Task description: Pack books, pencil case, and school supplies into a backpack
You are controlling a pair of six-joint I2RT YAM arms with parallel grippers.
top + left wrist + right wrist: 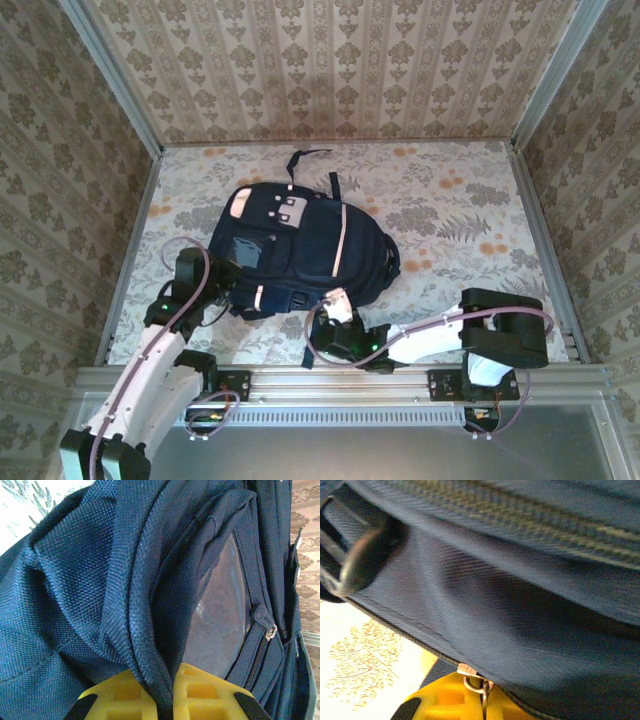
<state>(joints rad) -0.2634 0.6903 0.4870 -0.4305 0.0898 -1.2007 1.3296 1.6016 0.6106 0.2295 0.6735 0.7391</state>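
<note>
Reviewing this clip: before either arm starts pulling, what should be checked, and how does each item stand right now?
1. Left tool shut on a fold of the backpack fabric: ok.
2. Right tool shut on the zipper pull: ok.
3. Backpack lying on the table, away from the walls: ok.
4. The two tools apart from each other along the bag's near side: ok.
5. Compartment open enough for packing: cannot tell.

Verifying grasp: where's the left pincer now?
Top view, left side: left pincer at the backpack's near-left corner, shut on a fabric fold beside the clear window pocket.
</note>
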